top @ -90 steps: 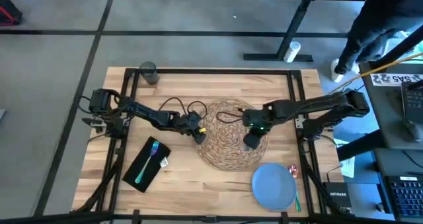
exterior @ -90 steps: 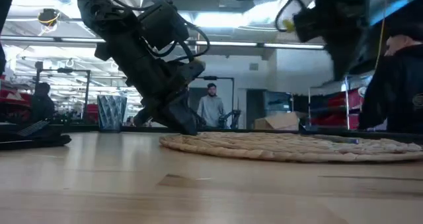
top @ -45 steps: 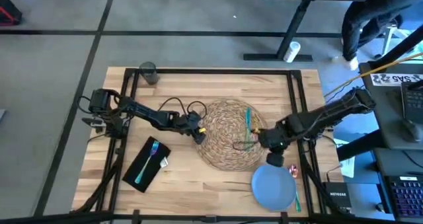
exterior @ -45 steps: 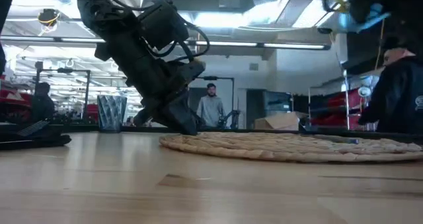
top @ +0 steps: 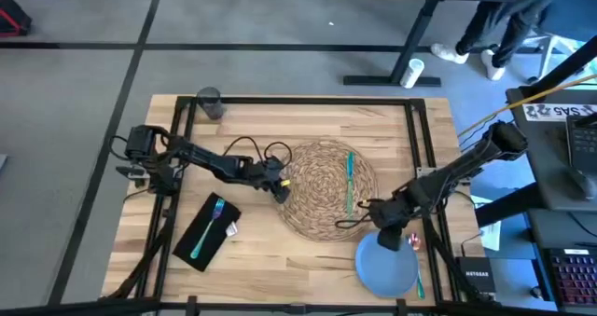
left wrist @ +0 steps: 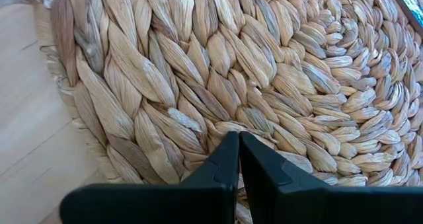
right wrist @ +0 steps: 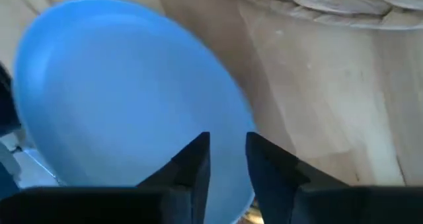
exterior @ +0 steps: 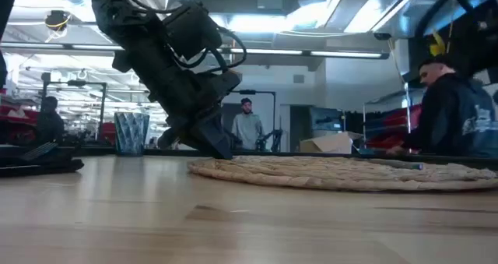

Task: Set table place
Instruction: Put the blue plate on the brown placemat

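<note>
The round woven placemat (top: 317, 190) lies flat in the middle of the table (top: 280, 130). A teal piece of cutlery (top: 350, 178) lies on its right half. My left gripper (top: 280, 187) is shut at the mat's left edge, also seen in the low view (exterior: 222, 149). My right gripper (top: 386, 236) hangs over the far rim of the blue plate (top: 387, 267), slightly open with nothing between its fingers (right wrist: 228, 148). At the near left lies the black napkin (top: 201, 234) with a teal fork (top: 209, 225) on it. The grey glass (top: 209, 103) stands at the far left. My left gripper presses its shut fingertips (left wrist: 236, 143) down on the woven strands (left wrist: 218, 121) just inside the placemat's left edge. The fingers slant down from the table's left. The mat lies flat on the table under them.
A spoon with a green handle lies beside the plate at the near right. The black frame rails (top: 415, 130) run along both table sides. Bare wood shows along the far edge. People stand in the room beyond the table.
My right gripper has gone from above the placemat's right half toward the table's near right corner, to above the blue plate. The teal cutlery that it hid now shows lying on the mat. My left gripper has stayed at the mat's left edge.
</note>
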Robot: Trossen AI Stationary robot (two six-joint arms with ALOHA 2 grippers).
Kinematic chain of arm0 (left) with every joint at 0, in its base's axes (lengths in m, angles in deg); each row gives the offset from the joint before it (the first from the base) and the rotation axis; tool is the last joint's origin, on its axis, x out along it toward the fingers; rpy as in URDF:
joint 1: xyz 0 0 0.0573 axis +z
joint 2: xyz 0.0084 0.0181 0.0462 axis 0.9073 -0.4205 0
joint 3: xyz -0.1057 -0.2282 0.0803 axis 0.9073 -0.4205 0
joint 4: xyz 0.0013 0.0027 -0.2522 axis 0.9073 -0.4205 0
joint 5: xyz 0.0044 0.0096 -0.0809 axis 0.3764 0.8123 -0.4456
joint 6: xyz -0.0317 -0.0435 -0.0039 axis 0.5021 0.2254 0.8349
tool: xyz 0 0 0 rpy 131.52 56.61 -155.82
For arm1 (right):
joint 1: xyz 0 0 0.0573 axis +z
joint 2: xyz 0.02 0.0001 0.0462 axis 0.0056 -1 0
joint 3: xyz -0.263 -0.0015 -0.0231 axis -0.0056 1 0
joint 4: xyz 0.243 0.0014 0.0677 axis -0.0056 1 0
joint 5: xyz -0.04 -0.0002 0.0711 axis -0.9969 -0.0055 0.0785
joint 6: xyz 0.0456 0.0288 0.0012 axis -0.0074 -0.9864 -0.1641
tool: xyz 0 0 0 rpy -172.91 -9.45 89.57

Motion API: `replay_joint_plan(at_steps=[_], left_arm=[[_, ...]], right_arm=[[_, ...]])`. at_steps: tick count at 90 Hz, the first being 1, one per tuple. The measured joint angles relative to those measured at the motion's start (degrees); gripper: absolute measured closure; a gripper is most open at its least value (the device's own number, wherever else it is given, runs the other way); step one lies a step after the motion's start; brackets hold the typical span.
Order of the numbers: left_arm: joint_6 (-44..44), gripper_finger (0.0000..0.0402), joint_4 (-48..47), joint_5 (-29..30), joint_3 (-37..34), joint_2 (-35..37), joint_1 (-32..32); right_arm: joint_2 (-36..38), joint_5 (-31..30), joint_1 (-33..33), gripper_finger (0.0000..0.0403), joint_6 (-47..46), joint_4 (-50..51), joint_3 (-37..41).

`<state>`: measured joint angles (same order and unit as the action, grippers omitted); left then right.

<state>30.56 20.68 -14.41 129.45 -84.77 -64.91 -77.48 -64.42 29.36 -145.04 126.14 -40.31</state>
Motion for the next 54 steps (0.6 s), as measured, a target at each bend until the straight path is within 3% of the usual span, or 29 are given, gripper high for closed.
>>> replay_joint_plan(at_steps=[28, 46, 54], left_arm=[[0.0, 0.0402, 0.3, -0.3, 0.0, 0.1, 0.0], [0.2, 0.0402, 1.4, -0.6, 0.0, 0.2, -0.1], [0.2, 0.0402, 1.2, -0.5, 0.0, 1.1, -0.2]], right_arm=[[0.0, 1.1, 0.0, 0.0320, -0.6, -6.4, 5.2], [0.0, 1.0, 0.0, 0.0387, -0.3, -6.4, 5.3], [0.0, 0.4, 0.0, 0.0395, -0.6, -6.4, 5.3]])
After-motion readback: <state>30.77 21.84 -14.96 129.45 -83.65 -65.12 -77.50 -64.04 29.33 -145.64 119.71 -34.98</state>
